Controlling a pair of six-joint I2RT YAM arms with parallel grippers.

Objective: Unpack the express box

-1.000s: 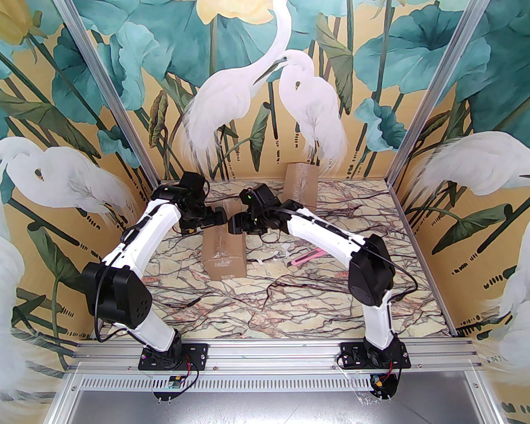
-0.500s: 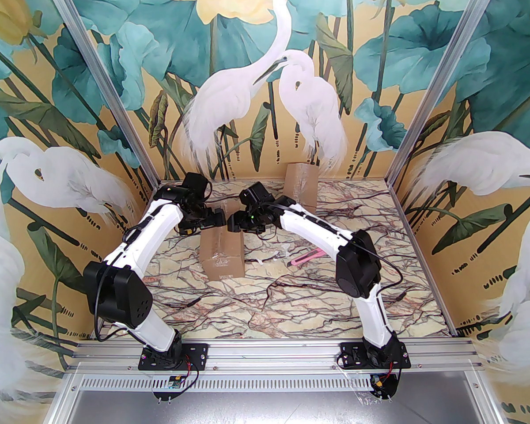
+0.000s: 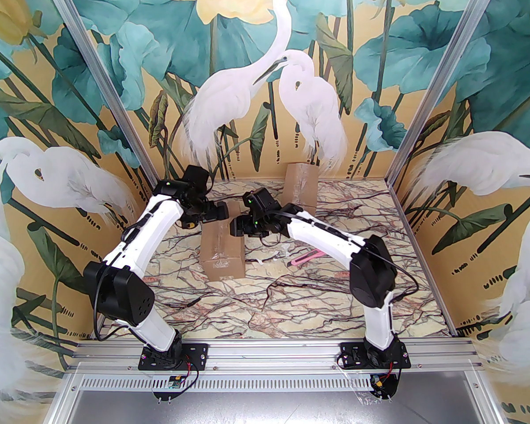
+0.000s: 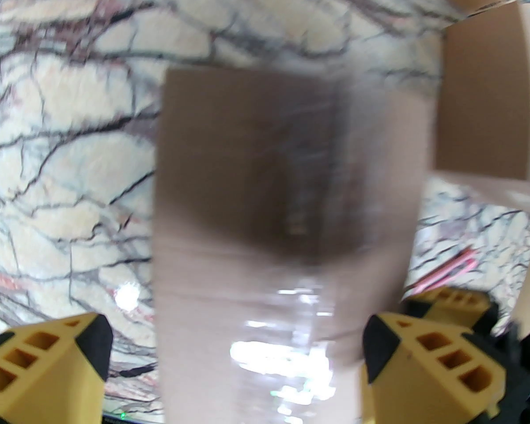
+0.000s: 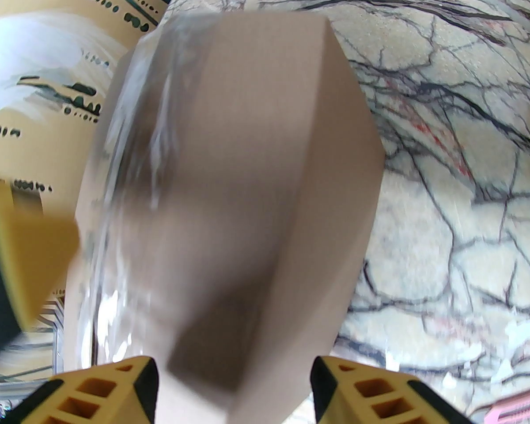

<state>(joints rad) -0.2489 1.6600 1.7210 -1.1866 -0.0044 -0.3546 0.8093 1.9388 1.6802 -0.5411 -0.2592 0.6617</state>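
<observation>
Roughly at the middle of the marble table [image 3: 291,298] lies the express box [image 3: 221,250], a brown carton resting flat with its long side pointing away from the arm bases. Its flaps are shut and a strip of clear tape [image 4: 287,351] runs along the top, so what is inside cannot be seen. A second box [image 3: 300,186], also closed, stands at the back edge, well apart from the first one. From above, both grippers meet over the far end of the express box, but at that size their jaws cannot be judged. The wrist cameras show them better, though both pictures are blurred. The left gripper [image 4: 238,360] is spread wide. One yellow finger [image 4: 48,369] hangs over bare marble, apart from the carton's side, and the other is at the opposite edge of the carton; whether that one touches I cannot tell. It grasps nothing. The right gripper [image 5: 234,382] is also spread, its two fingertips close over the carton and holding nothing; contact with the cardboard is not clear. A pink knife [image 3: 306,259] lies on the marble to the right of the express box, near but not touching it, and it also appears at the edge of both wrist views.
</observation>
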